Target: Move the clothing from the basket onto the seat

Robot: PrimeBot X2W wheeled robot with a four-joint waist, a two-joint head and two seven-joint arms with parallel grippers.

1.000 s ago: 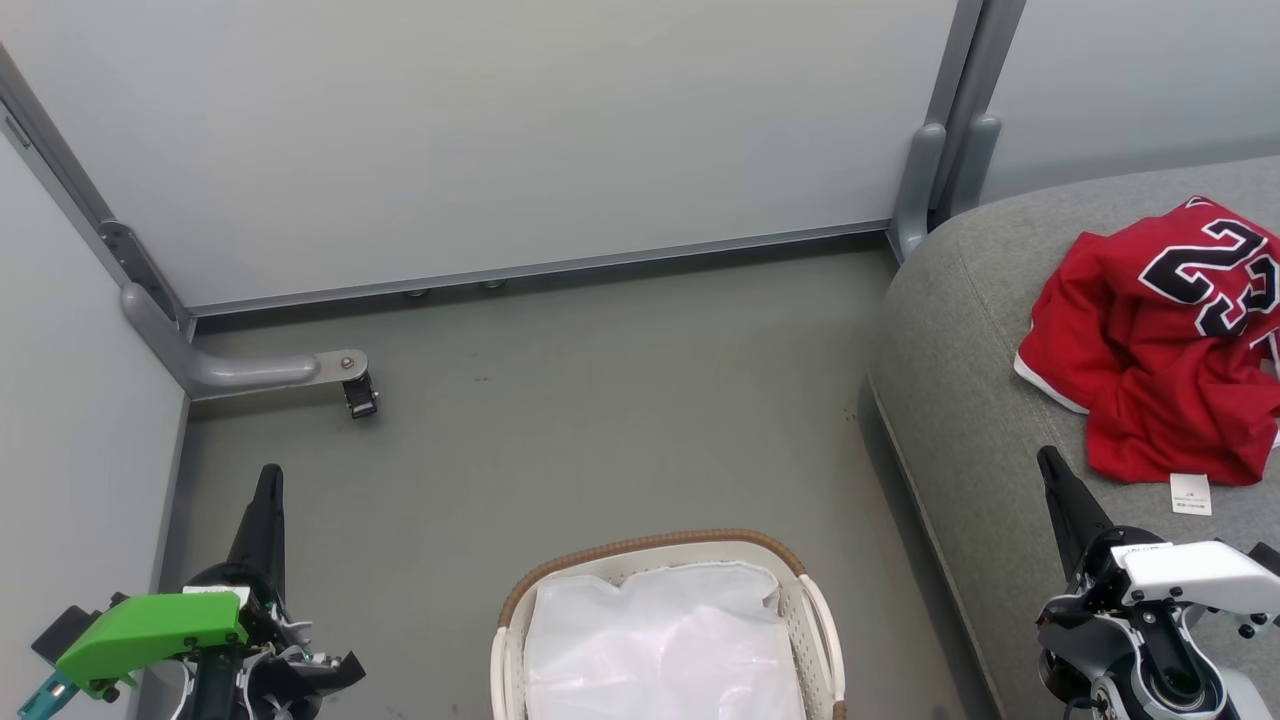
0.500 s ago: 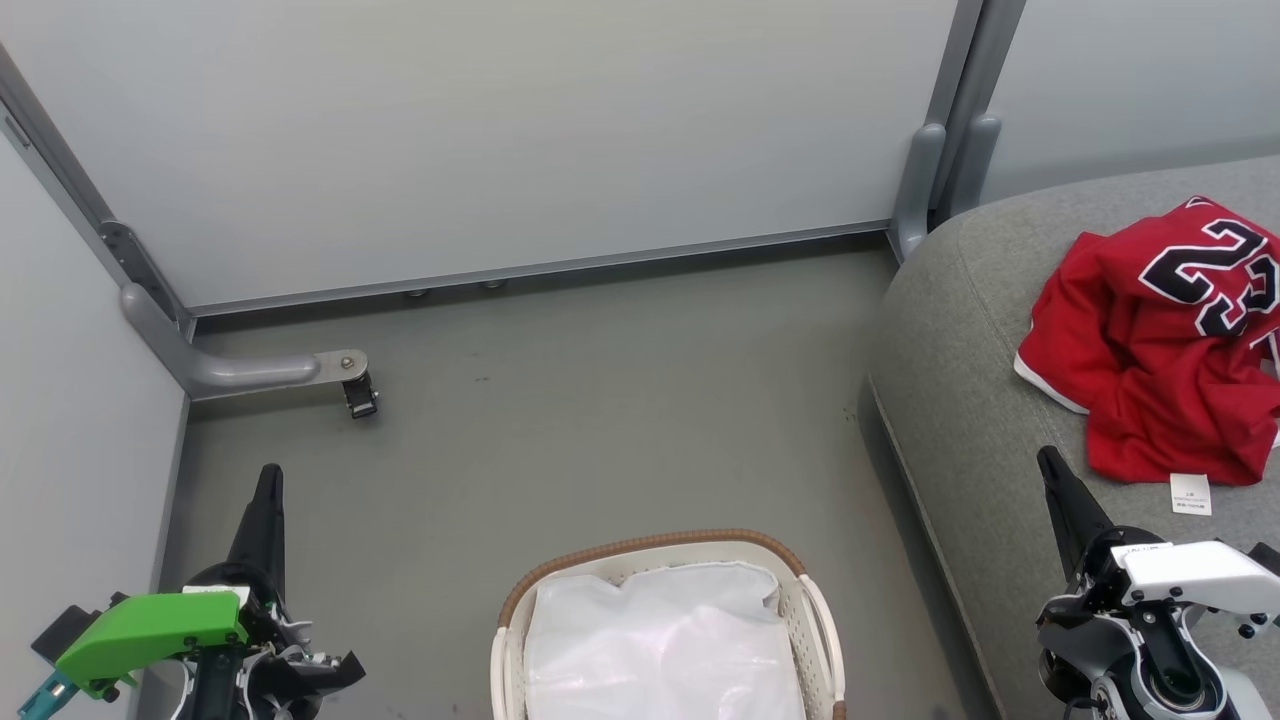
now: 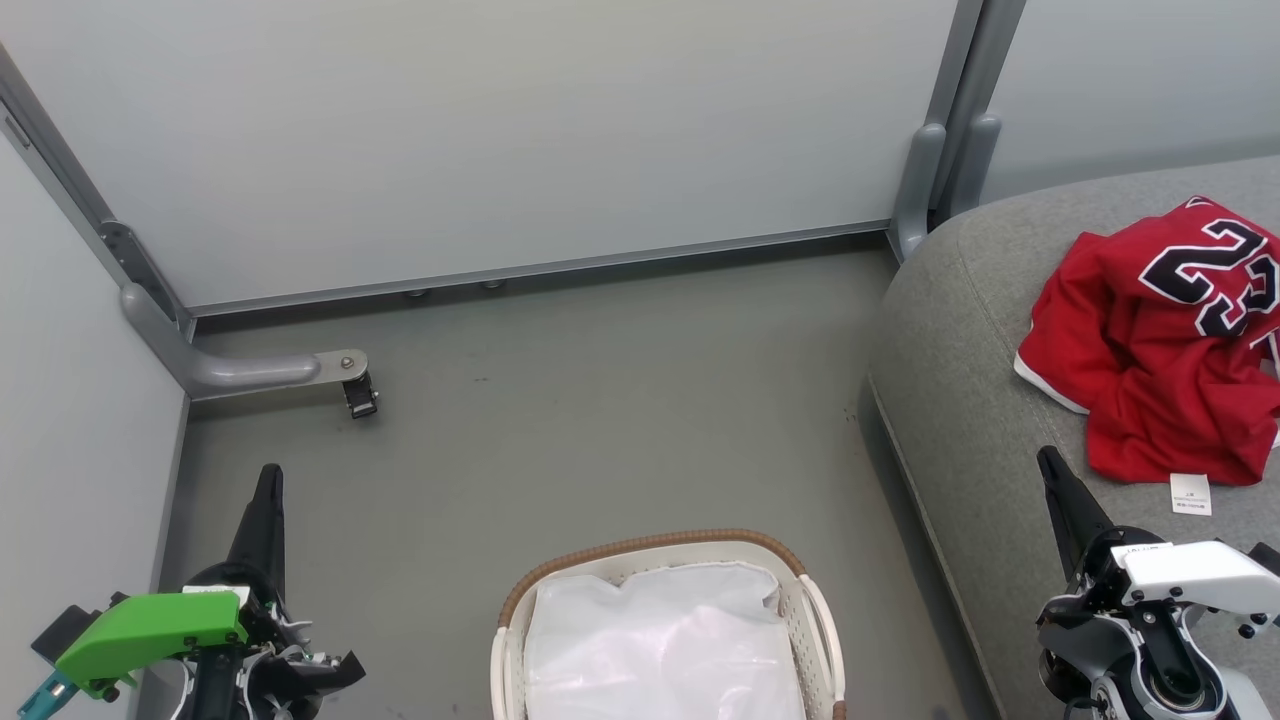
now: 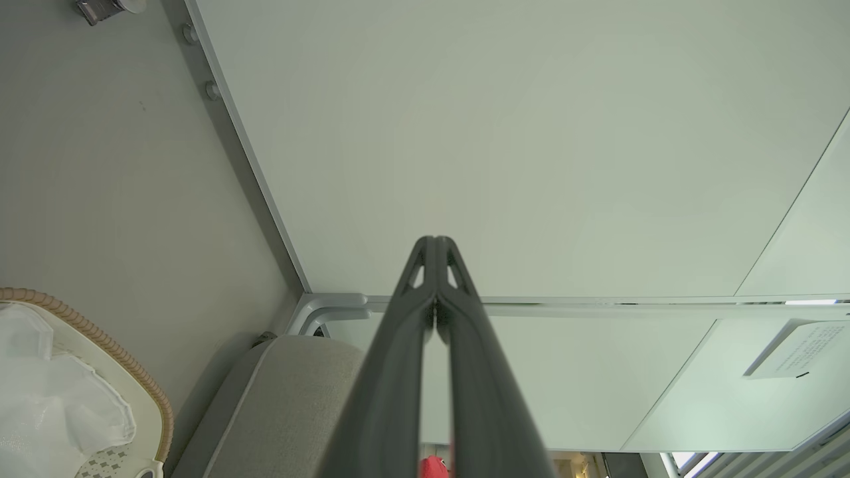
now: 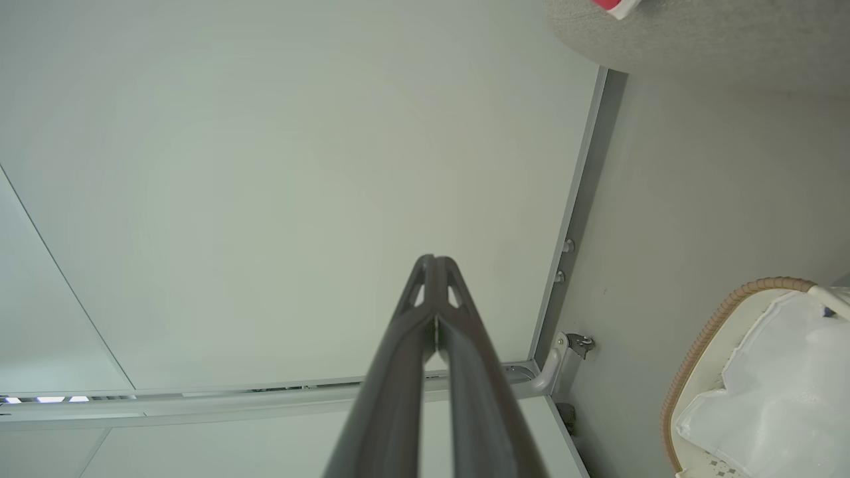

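- Lying crumpled on the seat (image 3: 960, 330), the clothing (image 3: 1160, 340) shows its black "23" uppermost. A white label (image 3: 1190, 493) at its near hem rests on the cushion.
- The clothing sits inboard of the seat's rounded front edge, with a band of bare grey fabric between the two.
- The basket (image 3: 640, 548) stands on the floor (image 3: 600, 420), apart from the seat's edge. Inside its brown woven rim lies a white liner sheet (image 3: 660, 640).
- Open floor runs from the basket to the wall panel (image 3: 500, 130). A grey bracket (image 3: 300, 370) juts from the left corner, well apart from the basket.
- The right hand (image 3: 1048, 460) has its fingers pressed together, gripping nothing. It points up the head view, its tip over the seat's front part, near the clothing's hem but apart from it.
- The left hand (image 3: 268, 480) has its fingers pressed together, gripping nothing. It points up the head view over the floor beside the left wall, well apart from the basket.
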